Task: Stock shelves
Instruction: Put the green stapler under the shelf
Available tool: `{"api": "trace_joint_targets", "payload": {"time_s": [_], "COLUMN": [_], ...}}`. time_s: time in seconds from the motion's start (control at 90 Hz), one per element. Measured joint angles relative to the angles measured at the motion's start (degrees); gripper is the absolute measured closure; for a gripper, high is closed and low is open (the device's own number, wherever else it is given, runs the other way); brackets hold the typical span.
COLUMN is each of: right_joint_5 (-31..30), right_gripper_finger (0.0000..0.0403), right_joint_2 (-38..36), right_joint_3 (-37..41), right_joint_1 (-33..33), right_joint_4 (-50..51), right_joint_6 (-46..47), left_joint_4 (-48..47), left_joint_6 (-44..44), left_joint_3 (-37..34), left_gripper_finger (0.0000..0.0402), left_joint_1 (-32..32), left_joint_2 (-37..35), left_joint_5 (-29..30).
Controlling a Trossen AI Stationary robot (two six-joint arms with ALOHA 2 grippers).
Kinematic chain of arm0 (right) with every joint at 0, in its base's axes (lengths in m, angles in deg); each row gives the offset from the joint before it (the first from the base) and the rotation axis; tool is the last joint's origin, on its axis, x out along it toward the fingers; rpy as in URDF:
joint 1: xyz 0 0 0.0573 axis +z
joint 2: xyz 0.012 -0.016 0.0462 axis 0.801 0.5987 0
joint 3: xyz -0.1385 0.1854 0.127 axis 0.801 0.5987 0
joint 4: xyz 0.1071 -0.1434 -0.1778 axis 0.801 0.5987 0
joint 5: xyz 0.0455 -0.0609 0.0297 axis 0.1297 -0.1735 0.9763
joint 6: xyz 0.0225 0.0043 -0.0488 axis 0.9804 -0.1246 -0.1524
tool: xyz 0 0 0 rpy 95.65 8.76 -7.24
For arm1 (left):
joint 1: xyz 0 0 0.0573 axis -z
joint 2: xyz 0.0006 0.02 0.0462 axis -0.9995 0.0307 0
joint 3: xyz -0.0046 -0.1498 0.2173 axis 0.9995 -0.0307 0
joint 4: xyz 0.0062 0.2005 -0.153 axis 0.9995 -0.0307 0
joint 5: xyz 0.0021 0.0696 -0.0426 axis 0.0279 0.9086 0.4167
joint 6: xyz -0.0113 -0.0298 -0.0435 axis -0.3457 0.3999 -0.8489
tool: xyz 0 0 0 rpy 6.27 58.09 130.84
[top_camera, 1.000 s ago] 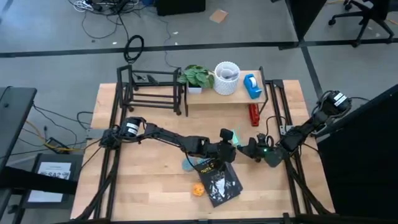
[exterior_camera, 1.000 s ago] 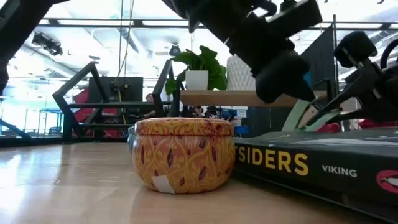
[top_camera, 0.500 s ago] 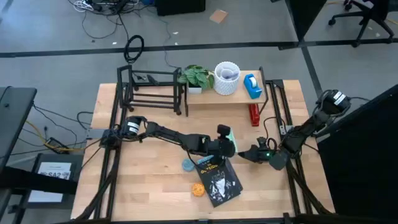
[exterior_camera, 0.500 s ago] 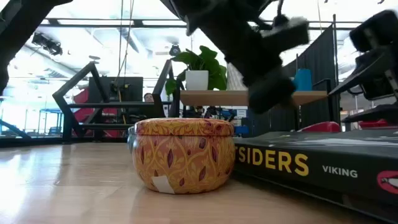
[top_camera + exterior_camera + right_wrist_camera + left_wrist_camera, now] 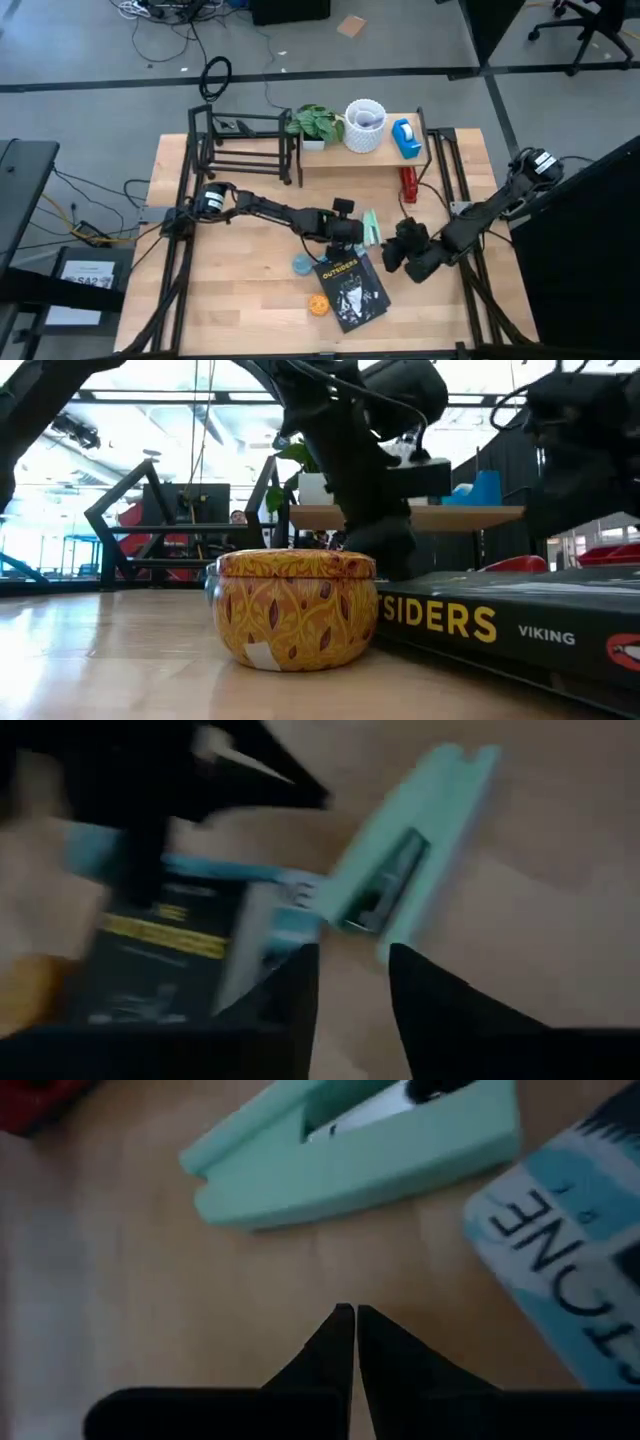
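A mint-green stapler (image 5: 372,228) lies flat on the tabletop just beyond the far edge of a black book (image 5: 351,290). My left gripper (image 5: 360,236) is shut, and its tips (image 5: 347,1320) hover just short of the stapler (image 5: 350,1150) without touching it. My right gripper (image 5: 389,257) is open on the stapler's right and faces the stapler (image 5: 400,850) and the book (image 5: 170,940). The shelves stand at the far side: a wooden plank stand (image 5: 335,153) and a black rod rack (image 5: 245,150).
An orange patterned tin (image 5: 295,605) stands at the book's near left corner, with a small blue round thing (image 5: 302,265) beside the book. The plank stand carries a plant (image 5: 318,124), a white vase (image 5: 364,124) and a blue tape dispenser (image 5: 405,138). A red object (image 5: 408,183) lies in front of the stand.
My left gripper has drawn back a little toward the table's left and far side. The stapler, which was up between the two grippers, now lies flat on the table. My right gripper has moved toward the near edge and turned.
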Motion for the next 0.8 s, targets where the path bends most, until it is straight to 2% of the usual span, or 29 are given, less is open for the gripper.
{"api": "trace_joint_targets", "payload": {"time_s": [0.144,0.256,0.367,0.589,0.678,0.8], "right_joint_5": [4.0,7.6,7.0,5.5,4.7,2.4], "right_gripper_finger": [0.0321,0.0319,0.0308,0.0278,0.0303,0.0381], "right_joint_2": [2.9,5.3,7.7,12.2,12.9,12.9], "right_joint_3": [-0.1,-0.1,-0.1,-0.1,-0.1,-0.1], "right_joint_1": [-3.8,-6.1,-6.8,-8.1,-8.1,-8.0], "right_joint_4": [-2.3,-2.3,-2.4,-4.0,-4.0,-4.2], "right_joint_6": [-8.0,-9.3,-11.9,-11.2,-8.9,-7.0], "left_joint_4": [0.8,1.4,1.5,2.0,2.1,1.9], "left_joint_6": [-0.6,-0.6,-0.6,-1.2,-1.7,-1.7], "left_joint_3": [-0.3,-0.2,-0.2,-0.2,-0.2,-0.2], "left_gripper_finger": [0.0402,0.0402,0.0402,0.0402,0.0402,0.0402], "left_joint_1": [-0.1,0.0,0.0,0.0,0.0,0.5], "left_joint_2": [0.1,0.1,0.1,0.1,0.1,0.1], "left_joint_5": [-0.2,-0.2,-0.2,-0.9,-1.0,0.4]}}
